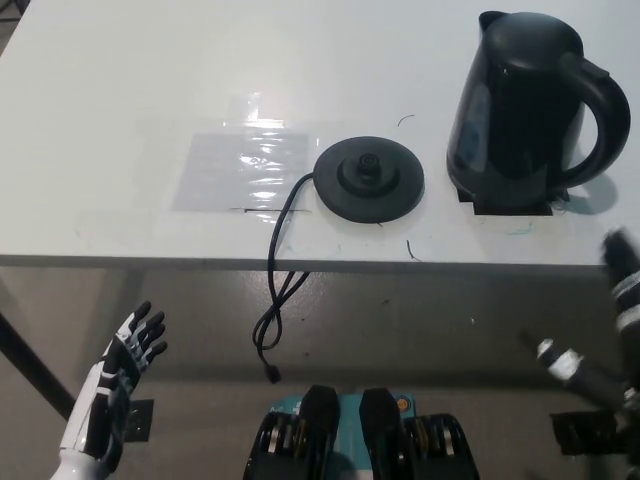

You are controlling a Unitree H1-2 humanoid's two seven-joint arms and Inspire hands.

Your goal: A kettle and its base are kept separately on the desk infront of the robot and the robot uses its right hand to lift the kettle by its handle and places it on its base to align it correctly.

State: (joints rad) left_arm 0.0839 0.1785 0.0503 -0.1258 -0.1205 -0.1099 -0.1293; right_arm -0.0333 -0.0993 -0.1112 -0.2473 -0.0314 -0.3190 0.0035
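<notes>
A black kettle [525,105] stands upright at the right of the white desk [150,80], its handle [605,125] facing right. Its round black base [369,179] lies apart, to the kettle's left, near the desk's front edge. My black right hand [615,330] is at the picture's right edge, below the desk's front edge and short of the kettle; it is blurred and cut off. My white left hand [125,365] rests at the lower left, below the desk, fingers spread and empty.
The base's black cord [275,300] hangs over the desk's front edge and loops toward the floor. A clear, shiny taped sheet [245,165] lies flat on the desk left of the base.
</notes>
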